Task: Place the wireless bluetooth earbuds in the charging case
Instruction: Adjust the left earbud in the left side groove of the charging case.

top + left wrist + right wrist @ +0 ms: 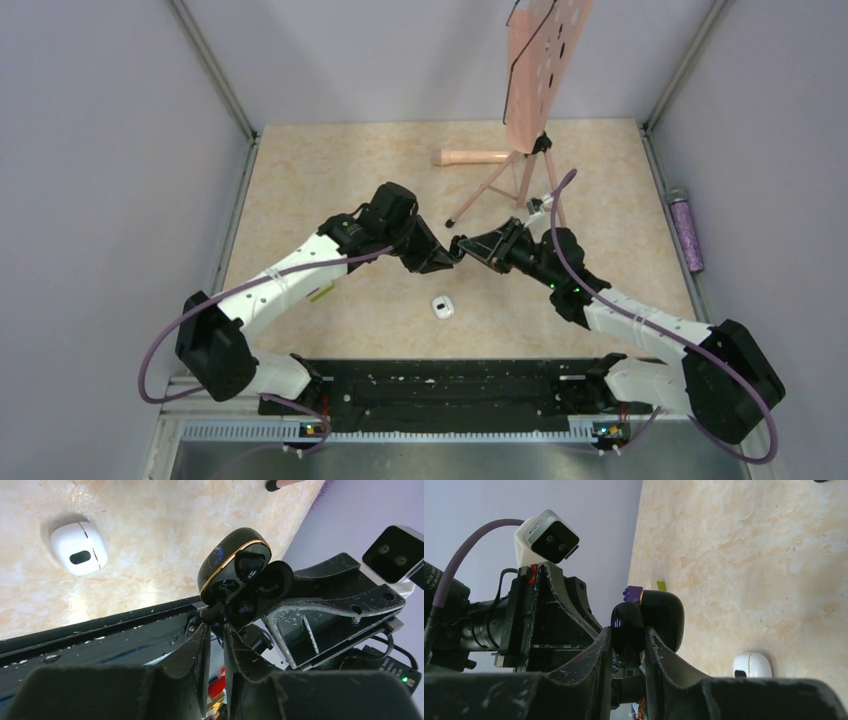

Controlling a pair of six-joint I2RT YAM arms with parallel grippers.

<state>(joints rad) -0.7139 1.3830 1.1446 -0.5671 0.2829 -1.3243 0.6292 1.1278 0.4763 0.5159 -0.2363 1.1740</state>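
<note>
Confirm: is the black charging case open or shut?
Open: left wrist view shows the charging case hinged apart, inner wells exposed beside its gold rim.

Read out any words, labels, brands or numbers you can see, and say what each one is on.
Nothing is legible.
White print on the black housing, left edge of the right wrist view: too small, cut off.
White print on the black box beside the green light: blurred.
Bluish mark on the black charging case: blurred.
</note>
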